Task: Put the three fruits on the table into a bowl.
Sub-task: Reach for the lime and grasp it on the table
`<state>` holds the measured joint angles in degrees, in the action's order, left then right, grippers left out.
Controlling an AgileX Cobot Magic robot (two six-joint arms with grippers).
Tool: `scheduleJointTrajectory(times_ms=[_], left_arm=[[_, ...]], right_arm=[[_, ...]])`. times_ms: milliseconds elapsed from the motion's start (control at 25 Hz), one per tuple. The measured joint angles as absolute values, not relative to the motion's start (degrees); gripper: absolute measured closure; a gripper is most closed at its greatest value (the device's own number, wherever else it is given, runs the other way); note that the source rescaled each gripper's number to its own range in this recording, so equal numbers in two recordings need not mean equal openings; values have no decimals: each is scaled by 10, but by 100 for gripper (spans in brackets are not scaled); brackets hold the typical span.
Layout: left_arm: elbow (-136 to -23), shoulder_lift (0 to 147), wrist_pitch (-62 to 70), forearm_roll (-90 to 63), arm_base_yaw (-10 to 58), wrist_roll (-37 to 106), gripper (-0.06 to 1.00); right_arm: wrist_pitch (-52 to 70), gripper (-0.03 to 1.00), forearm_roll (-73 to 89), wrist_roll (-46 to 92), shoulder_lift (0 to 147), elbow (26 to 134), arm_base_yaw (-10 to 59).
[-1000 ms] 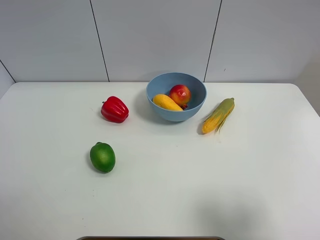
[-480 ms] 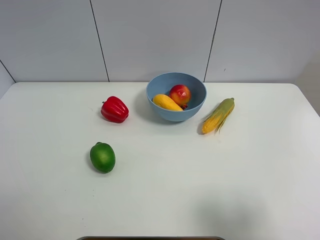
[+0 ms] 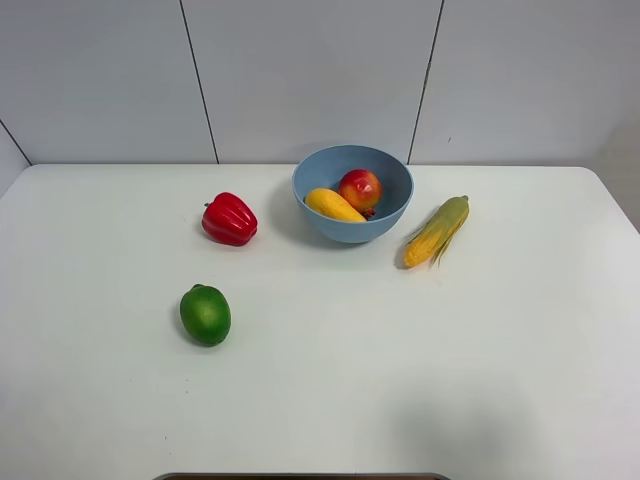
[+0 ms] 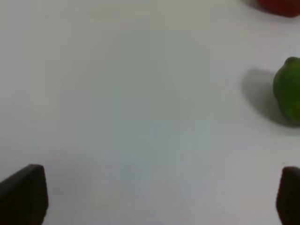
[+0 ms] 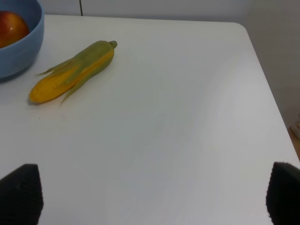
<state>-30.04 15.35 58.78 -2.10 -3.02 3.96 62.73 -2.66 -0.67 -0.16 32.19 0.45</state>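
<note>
The light-blue bowl (image 3: 352, 193) stands at the back middle of the white table (image 3: 480, 350), with the red-yellow pomegranate (image 3: 360, 188) and the yellow-orange mango (image 3: 333, 205) inside it. The green lime-like fruit (image 3: 205, 314) lies alone on the table at the front left. Neither arm shows in the high view. In the left wrist view, the left gripper (image 4: 154, 194) is open over bare table, with the green fruit (image 4: 288, 90) off to one side. The right gripper (image 5: 152, 194) is open too, holding nothing, with the bowl's (image 5: 18, 47) edge and the pomegranate (image 5: 11, 28) far from it.
A red bell pepper (image 3: 229, 219) lies left of the bowl; a sliver of the pepper (image 4: 280, 5) shows in the left wrist view. A corn cob with green husk (image 3: 437, 230) lies right of the bowl, and the corn (image 5: 72, 72) also shows before the right gripper. The table's right edge (image 5: 267, 84) is close.
</note>
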Motion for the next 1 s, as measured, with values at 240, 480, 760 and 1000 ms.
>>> scheduleJointTrajectory(times_ms=[240,480,760,1000], left_arm=[[-397,362,584,-46,-30,54,-6],[-503,546,583,-99,-30,56,-6],[-576,696,589,-155,-9,44,-6],[-594,760,560,-111,86,-59,-6]], right_arm=[[627,8,-27,-7,-2,322,5],[627,8,-27,-7,-2,322,5],[627,8,-27,-7,-2,322,5],[627,8,-27,-7,-2,322,5]])
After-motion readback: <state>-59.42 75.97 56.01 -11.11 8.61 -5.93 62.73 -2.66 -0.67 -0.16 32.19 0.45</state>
